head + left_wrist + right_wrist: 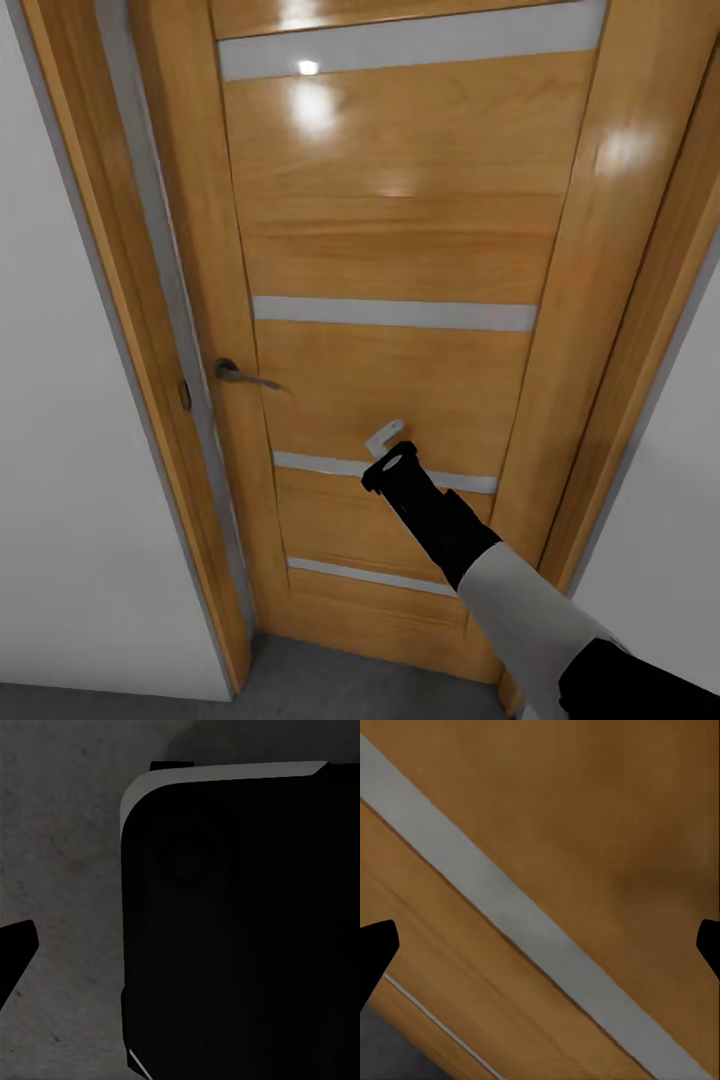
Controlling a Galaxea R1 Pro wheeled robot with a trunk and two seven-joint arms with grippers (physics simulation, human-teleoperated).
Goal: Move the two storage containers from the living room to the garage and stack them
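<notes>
In the head view, the right gripper (385, 440) reaches toward the glossy orange-brown wooden door with pale grey stripes (390, 250), right of and below its dark metal lever handle (240, 375), probably to push it. In the left wrist view, one black fingertip (15, 952) hangs over grey mottled floor (60, 870); I cannot tell its jaws. In the right wrist view, the fingertips (375, 945) stand wide apart before the door. No storage container appears, so its direction cannot be judged.

My right arm (500, 580) has a pale grey forearm shell, smooth and rounded, running into a matte black wrist section capped by a black ring. A small white angled bracket (384, 438) sits at its tip. Near my shoulder the casing turns black again. My base (240, 930) is a black, round-cornered block edged with a thin grey rim.
</notes>
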